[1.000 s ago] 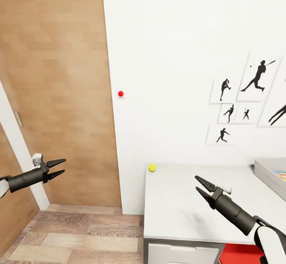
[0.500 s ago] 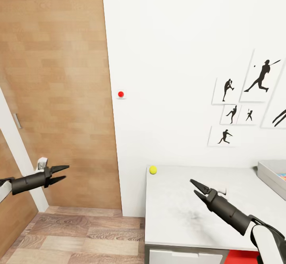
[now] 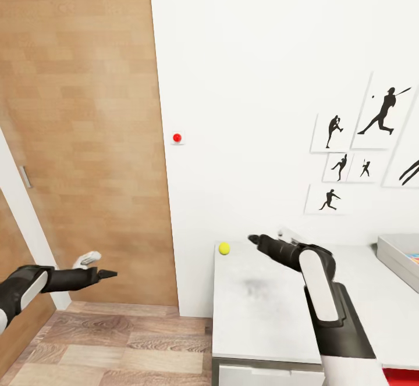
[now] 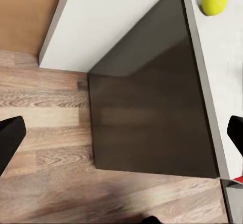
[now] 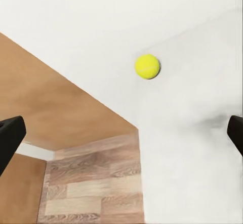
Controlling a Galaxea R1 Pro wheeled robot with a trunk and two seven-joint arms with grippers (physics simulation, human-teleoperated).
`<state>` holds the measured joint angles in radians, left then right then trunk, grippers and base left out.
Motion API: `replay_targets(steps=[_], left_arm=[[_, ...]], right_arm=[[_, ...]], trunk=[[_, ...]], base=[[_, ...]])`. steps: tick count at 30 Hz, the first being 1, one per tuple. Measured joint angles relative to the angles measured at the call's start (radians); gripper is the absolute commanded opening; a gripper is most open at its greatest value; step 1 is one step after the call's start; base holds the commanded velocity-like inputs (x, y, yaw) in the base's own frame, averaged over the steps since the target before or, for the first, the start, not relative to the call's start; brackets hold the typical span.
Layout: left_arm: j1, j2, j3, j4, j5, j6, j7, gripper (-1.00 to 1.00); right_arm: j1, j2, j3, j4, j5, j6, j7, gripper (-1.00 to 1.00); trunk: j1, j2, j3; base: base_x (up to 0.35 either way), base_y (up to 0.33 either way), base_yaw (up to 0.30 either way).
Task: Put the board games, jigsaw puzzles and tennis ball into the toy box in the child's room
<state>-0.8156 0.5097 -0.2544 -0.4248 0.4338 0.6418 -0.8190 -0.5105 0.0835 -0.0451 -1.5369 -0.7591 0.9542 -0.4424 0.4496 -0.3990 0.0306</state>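
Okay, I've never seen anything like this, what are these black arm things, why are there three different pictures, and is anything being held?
This is a simulated two-armed robot. The big picture comes from a camera on its head, looking down over both arms. The right gripper reaches over the long pale grey-white table toward the small yellow-green tennis ball, which sits at the table's far corner by the white wall. The left gripper hangs over the wood-plank floor beside the table. The other two pictures come from cameras near each gripper, looking along its fingers; both show the ball. At the right edge is the translucent pale grey toy box. Nothing is held: both grippers' fingers stand apart and empty.
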Motion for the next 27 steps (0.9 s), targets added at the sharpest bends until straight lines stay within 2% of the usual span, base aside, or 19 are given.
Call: replay_targets(steps=[1, 4, 5, 7, 9, 11, 13, 18, 27], left_arm=[[0.000, -0.008, 0.000, 0.000, -0.002, -0.005, 0.025, 1.00], [0.000, -0.052, -0.002, 0.001, -0.008, -0.048, 0.162, 1.00], [0.000, -0.058, -0.002, 0.001, -0.009, -0.054, 0.185, 1.00], [0.000, -0.074, -0.002, 0.001, -0.008, -0.070, 0.266, 1.00], [0.000, -0.087, -0.001, 0.001, -0.007, -0.076, 0.324, 1.00], [0.000, -0.107, -0.001, 0.001, -0.005, -0.083, 0.382, 1.00], [0.000, -0.116, -0.001, 0.001, -0.003, -0.090, 0.406, 1.00], [0.000, -0.125, 0.000, 0.001, -0.002, -0.095, 0.423, 1.00], [0.000, -0.126, -0.002, 0.001, -0.002, -0.098, 0.425, 1.00]], right_arm=[[-0.026, 0.013, 0.014, 0.018, 0.001, 0.000, -0.041, 1.00], [-0.181, 0.090, 0.075, 0.189, 0.001, -0.005, -0.246, 1.00], [-0.207, 0.091, 0.084, 0.226, 0.005, -0.006, -0.272, 1.00], [-0.297, 0.091, 0.107, 0.389, 0.007, -0.036, -0.333, 1.00], [-0.388, 0.091, 0.118, 0.605, 0.003, -0.132, -0.359, 1.00], [-0.441, 0.091, 0.122, 0.751, 0.002, -0.195, -0.367, 1.00], [-0.471, 0.091, 0.125, 0.841, 0.003, -0.231, -0.370, 1.00], [-0.495, 0.091, 0.129, 0.909, 0.006, -0.267, -0.367, 1.00], [-0.500, 0.091, 0.132, 0.920, 0.007, -0.276, -0.366, 1.00]], trunk=[[0.000, 0.000, 0.000], [0.000, 0.000, 0.000], [0.000, 0.000, 0.000], [0.000, 0.000, 0.000], [0.000, 0.000, 0.000], [0.000, 0.000, 0.000], [0.000, 0.000, 0.000], [0.000, 0.000, 0.000], [0.000, 0.000, 0.000]], base=[[0.000, 0.000, 0.000], [0.000, 0.000, 0.000], [0.000, 0.000, 0.000], [0.000, 0.000, 0.000], [0.000, 0.000, 0.000], [0.000, 0.000, 0.000], [0.000, 0.000, 0.000], [0.000, 0.000, 0.000], [0.009, 0.115, 0.000]])
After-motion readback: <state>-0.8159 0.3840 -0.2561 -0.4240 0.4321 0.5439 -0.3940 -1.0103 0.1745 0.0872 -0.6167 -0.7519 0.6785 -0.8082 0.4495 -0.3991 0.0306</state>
